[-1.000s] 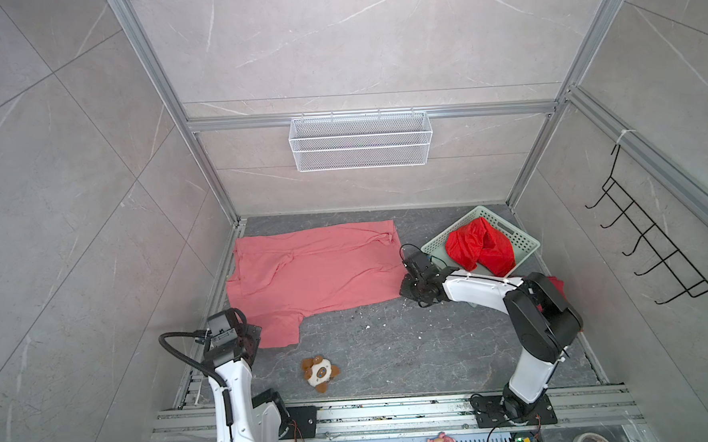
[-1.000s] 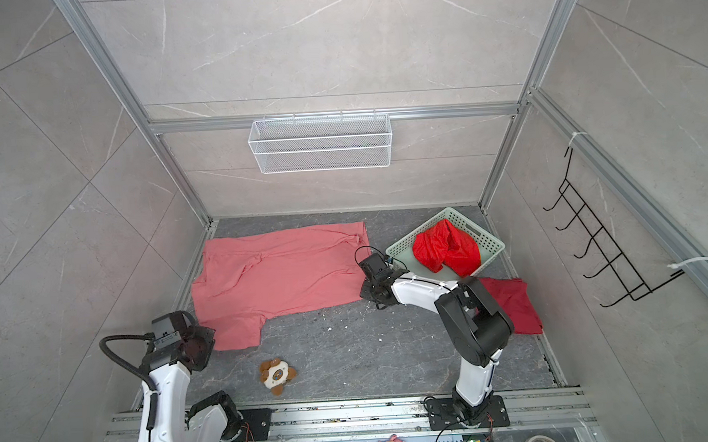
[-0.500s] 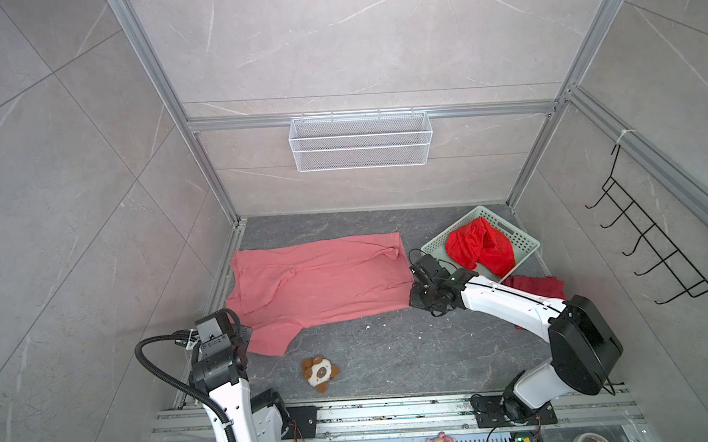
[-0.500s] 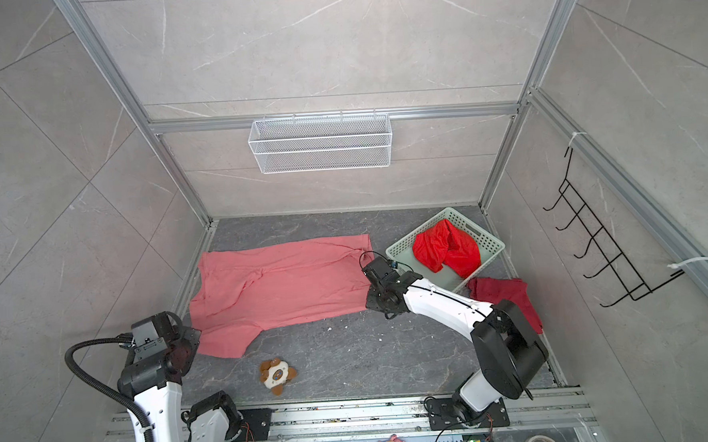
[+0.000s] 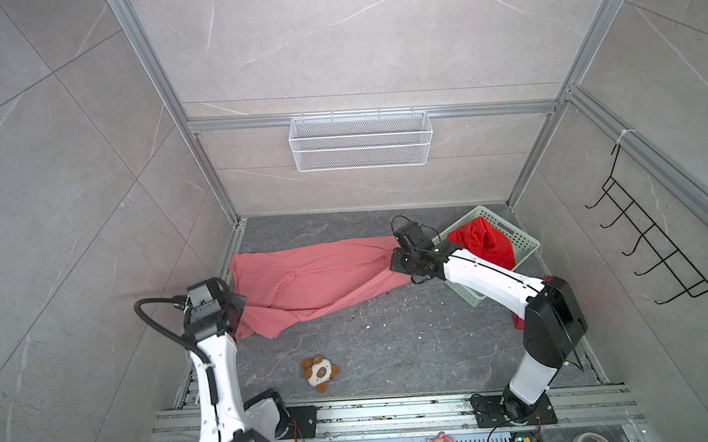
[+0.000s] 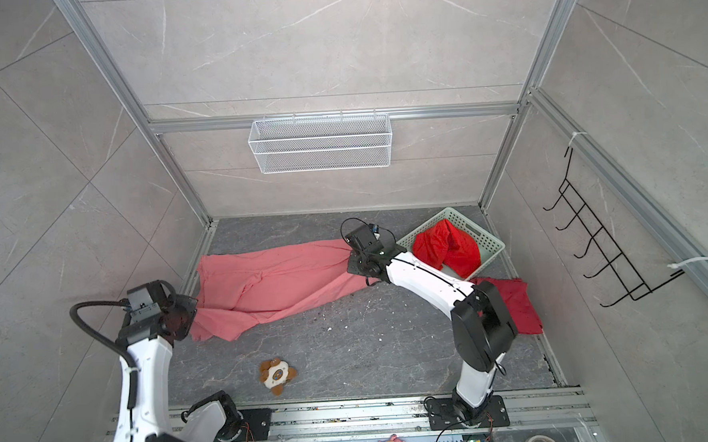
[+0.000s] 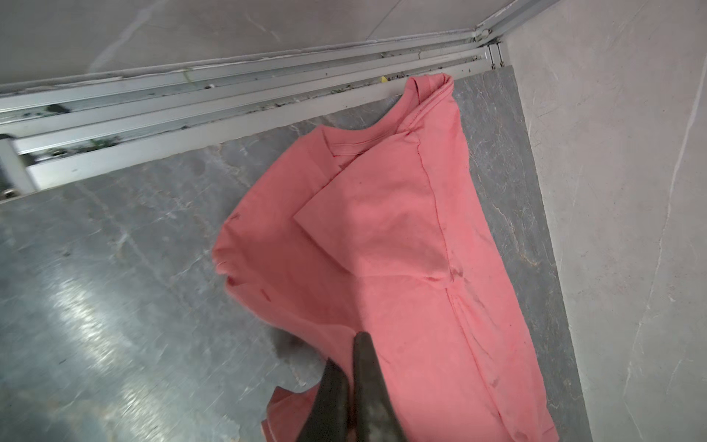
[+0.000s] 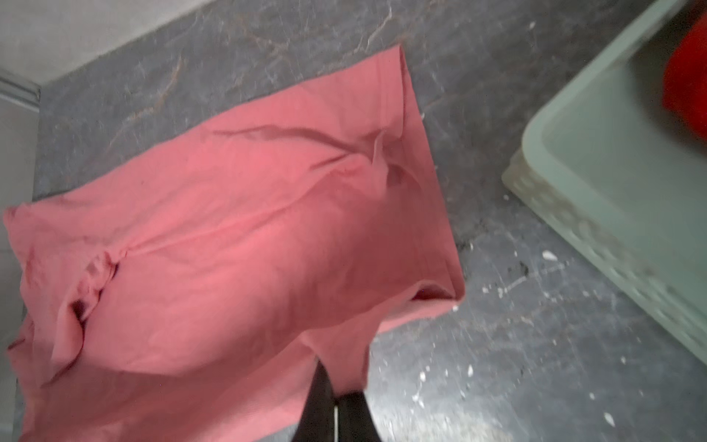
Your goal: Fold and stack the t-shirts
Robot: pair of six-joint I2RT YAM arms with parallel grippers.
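The salmon-pink t-shirt [image 5: 318, 278] lies mid-frame in both top views, long axis lower left to upper right, left gripper [image 7: 350, 356] pinched shut on its lower-left end, right gripper [image 8: 336, 398] on its upper-right end

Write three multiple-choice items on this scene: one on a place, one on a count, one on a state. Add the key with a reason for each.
1. The bright scarlet cloth t-shirt lies:
A) in the pale green plastic basket
B) on the wall hooks
C) beside the plush toy

2. Red-toned t-shirts seen in a top view:
A) one
B) two
C) three

3. The right end effector is:
A) open above the floor
B) shut on the salmon-pink cloth t-shirt
C) shut on the plush toy

Key:
1 A: the scarlet cloth bulges up from inside the basket.
2 C: there are salmon-pink, scarlet, and a dark crimson cloth t-shirt partly hidden by the right arm.
3 B: in the right wrist view its jaws are closed on the pink hem.
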